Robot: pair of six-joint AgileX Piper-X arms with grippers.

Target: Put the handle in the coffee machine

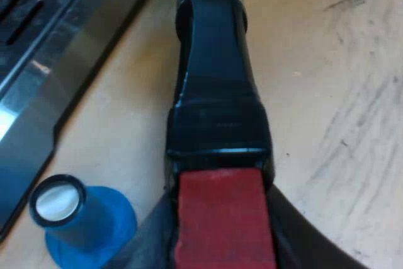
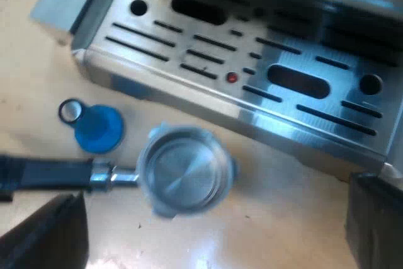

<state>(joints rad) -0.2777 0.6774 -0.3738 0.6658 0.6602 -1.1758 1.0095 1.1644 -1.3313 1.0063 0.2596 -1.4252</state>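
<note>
Left wrist view: left hand point(image 1: 220, 234) is clamped on the holder point(image 1: 217, 80), with dark fingers point(image 1: 296, 225) tight against both sides of the red end point(image 1: 223, 218). The camera looks down the black handle toward the metal neck. The holder is over bare desk point(image 1: 334, 92), near the machine point(image 1: 56, 55) tray edge, with the tamper point(image 1: 82, 225) just beside the red end. The basket is cut off past the neck, so I can't tell whether the holder is lifted or resting on the desk. Right wrist view: right hand point(image 2: 214, 225) is apart, one finger at each side, gripping nothing and hovering near the holder point(image 2: 186, 171). The basket faces up and looks empty. It sits close to the tray front, with the tamper point(image 2: 97, 124) beside the handle but not touching it. The handle's red end runs out of frame. The machine point(image 2: 252, 74) is cut off above the tray and blurred there, so the lock-in point can't be placed. To do the step well, I'd keep the grip square on the red end so the handle can't roll. Lift clear of the tamper, keep the basket level, and come in over the tray and up under the machine's front. Seat the lugs before twisting. Keep the right hand out of the sweep, or use it to steady the basket.
</note>
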